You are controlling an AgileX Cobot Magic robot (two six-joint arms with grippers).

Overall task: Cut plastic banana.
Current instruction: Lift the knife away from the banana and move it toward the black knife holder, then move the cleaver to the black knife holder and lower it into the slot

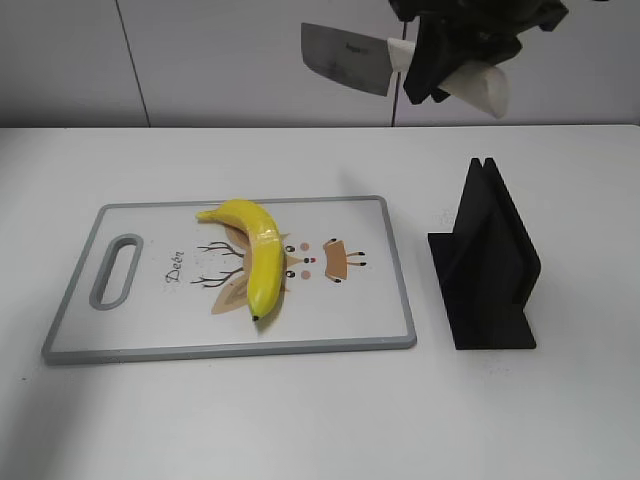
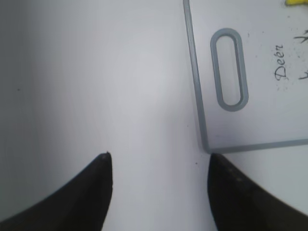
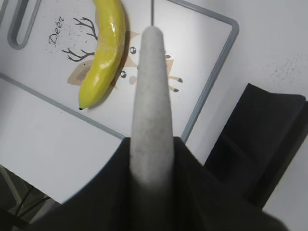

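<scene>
Plastic banana (image 1: 255,255) lies on cutting board (image 1: 150,345), well below and left of right hand (image 1: 455,60). Right hand clamped on knife (image 1: 345,58) by pale rounded handle, flat steel blade pointing left. Left hand (image 2: 156,192) spread apart, empty, above white bench (image 2: 96,72) beside board corner. Banana glossy yellow, curved, dark tip. Black slotted knife stand (image 1: 490,265), matte, right of board.

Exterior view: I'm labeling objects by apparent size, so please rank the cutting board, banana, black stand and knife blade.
1. Cutting board
2. Black stand
3. Banana
4. Knife blade: looks close to the banana's size, and it is raised, so that order is unsure.
</scene>
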